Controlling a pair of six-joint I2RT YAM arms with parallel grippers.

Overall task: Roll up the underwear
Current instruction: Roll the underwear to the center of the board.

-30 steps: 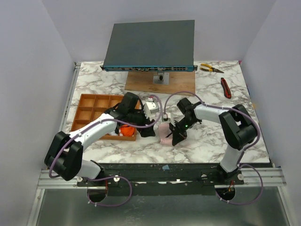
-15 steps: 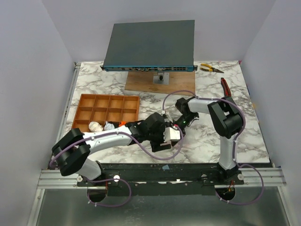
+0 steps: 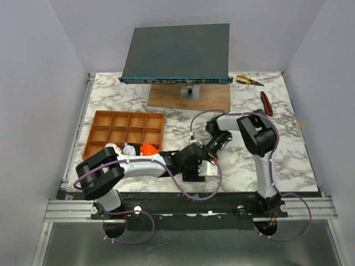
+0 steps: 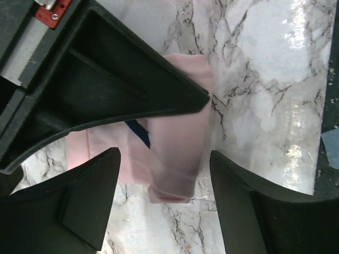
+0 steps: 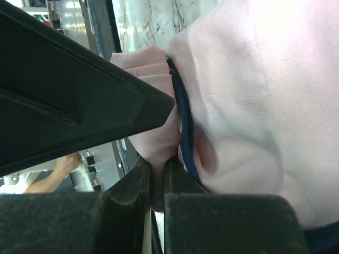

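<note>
A pale pink underwear (image 4: 177, 132) with dark blue edging lies on the marble, folded into a narrow band. My left gripper (image 4: 163, 154) is open, one finger on either side of the band's near end and clear of it. My right gripper (image 5: 158, 170) is shut on a fold of the pink underwear (image 5: 238, 90). In the top view both grippers, the left (image 3: 195, 169) and the right (image 3: 211, 148), meet at the table's front centre and hide the pink piece. Cream (image 3: 112, 148), light (image 3: 130, 148) and orange (image 3: 147, 148) pieces sit in the tray's front row.
The orange-brown compartment tray (image 3: 105, 124) stands at the left. A wooden board (image 3: 166, 97) carrying a dark flat device (image 3: 177, 52) is at the back. Pliers (image 3: 248, 81) and a red-handled tool (image 3: 266, 103) lie at the back right.
My left arm has swung from the tray to the front centre over the pink underwear. The orange piece now rests in the tray. My right arm has folded in, its gripper staying at the underwear.
</note>
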